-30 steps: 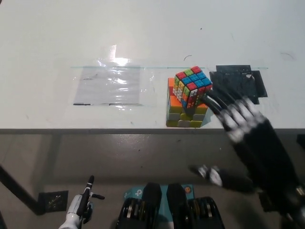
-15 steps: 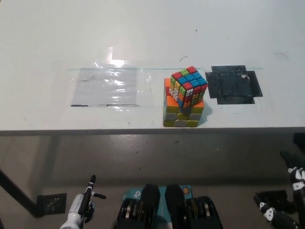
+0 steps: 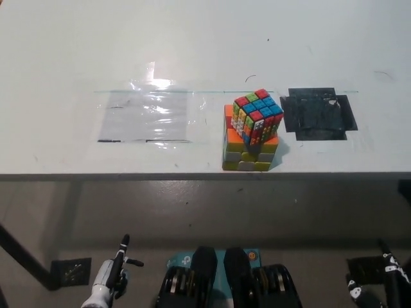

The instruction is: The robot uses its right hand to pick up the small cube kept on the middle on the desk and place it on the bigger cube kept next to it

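The small cube (image 3: 258, 115) sits on top of the big cube (image 3: 247, 149), near the bench's (image 3: 192, 38) front edge. It is turned about its upright axis, so its corners point out over the sides of the block below, and it seems set toward the right and back, not centred. A cube has no long axis; what counts here is that twist, one corner facing the front edge.

My worry is the seat. With the top block skewed and off-centre, a knock on the bench or a brush from a passing arm could slide it off, most likely to the right, where the black patch (image 3: 319, 113) lies. The stack is also close to the front edge, so a fall forward could leave the bench altogether.

The right hand (image 3: 379, 292) shows only as a dark sliver at the lower right corner, well apart from the stack; whether its fingers are open or closed I cannot tell. The left hand (image 3: 109, 282) rests low at the lower left, its fingers likewise unclear.
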`<action>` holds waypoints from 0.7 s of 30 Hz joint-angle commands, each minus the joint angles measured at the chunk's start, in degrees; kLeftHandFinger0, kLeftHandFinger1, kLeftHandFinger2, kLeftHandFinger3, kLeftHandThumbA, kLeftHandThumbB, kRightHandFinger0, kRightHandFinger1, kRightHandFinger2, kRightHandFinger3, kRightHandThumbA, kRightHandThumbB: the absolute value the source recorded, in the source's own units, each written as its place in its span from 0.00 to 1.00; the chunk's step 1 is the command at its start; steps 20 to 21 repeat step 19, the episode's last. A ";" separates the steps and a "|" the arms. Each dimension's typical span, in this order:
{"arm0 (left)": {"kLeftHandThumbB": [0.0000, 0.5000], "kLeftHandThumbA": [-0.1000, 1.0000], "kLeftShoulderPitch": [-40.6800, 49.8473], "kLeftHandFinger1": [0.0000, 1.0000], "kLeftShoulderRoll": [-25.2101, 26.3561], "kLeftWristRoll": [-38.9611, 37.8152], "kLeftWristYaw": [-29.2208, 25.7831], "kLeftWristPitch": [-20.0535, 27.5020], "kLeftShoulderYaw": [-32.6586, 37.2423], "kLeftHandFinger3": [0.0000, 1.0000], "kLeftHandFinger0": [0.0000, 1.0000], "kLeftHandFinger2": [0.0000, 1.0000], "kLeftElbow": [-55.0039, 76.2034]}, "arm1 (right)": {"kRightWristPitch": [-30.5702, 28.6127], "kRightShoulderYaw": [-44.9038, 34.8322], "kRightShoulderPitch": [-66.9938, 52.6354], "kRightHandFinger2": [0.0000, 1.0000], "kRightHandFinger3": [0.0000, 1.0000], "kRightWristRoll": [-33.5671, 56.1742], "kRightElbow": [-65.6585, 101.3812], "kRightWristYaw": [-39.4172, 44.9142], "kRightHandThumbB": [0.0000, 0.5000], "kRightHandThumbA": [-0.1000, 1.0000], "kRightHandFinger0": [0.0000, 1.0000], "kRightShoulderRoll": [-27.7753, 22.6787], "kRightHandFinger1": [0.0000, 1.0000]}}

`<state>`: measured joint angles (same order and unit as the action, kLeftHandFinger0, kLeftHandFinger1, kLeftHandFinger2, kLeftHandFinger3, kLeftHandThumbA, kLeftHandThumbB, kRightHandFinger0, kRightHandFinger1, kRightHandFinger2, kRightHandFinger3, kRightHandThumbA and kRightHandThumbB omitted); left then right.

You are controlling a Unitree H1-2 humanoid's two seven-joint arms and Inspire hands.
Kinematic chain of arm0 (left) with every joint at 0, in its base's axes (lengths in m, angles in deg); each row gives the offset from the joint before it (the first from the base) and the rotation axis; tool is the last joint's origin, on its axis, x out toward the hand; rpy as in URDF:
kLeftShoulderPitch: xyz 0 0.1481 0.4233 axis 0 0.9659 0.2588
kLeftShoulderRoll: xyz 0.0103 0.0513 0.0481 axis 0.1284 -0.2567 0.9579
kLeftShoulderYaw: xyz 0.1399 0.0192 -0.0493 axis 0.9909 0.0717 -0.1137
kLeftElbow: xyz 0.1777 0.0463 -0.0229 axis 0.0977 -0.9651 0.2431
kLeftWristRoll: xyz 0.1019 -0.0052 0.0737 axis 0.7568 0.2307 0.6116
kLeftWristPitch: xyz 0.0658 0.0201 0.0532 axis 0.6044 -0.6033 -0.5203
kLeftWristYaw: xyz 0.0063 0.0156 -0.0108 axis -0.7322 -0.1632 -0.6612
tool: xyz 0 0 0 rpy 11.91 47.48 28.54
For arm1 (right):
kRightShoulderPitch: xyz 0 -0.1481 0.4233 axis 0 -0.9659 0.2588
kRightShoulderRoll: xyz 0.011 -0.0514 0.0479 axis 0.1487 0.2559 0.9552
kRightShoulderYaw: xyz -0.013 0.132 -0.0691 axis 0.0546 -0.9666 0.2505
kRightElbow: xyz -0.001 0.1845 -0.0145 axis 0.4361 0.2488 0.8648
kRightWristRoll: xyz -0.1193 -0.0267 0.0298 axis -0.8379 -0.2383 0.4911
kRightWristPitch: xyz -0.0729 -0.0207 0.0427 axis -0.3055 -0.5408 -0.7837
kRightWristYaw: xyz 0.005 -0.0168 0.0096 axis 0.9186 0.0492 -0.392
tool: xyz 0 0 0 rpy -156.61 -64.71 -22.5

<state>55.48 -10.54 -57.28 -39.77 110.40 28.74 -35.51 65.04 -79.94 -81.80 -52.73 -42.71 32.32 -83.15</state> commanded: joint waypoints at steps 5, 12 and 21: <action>1.00 1.00 -1.63 0.00 0.31 -0.18 -0.40 1.52 0.00 0.00 0.00 0.03 0.70 | -2.81 0.15 0.78 1.00 1.00 6.50 0.45 -2.43 0.31 0.61 0.99 -0.17 1.00; 1.00 1.00 -2.54 0.00 0.26 -0.52 -0.61 1.52 -0.36 0.02 0.00 0.05 0.43 | -2.93 1.14 1.69 1.00 1.00 8.22 0.03 -1.57 0.26 0.54 0.89 -0.94 0.93; 1.00 1.00 -2.69 0.00 0.19 -0.83 -0.60 1.52 -0.68 0.00 0.00 0.00 0.61 | -1.75 2.15 1.65 0.96 1.00 8.87 0.57 -0.91 0.25 0.58 0.86 -1.55 0.89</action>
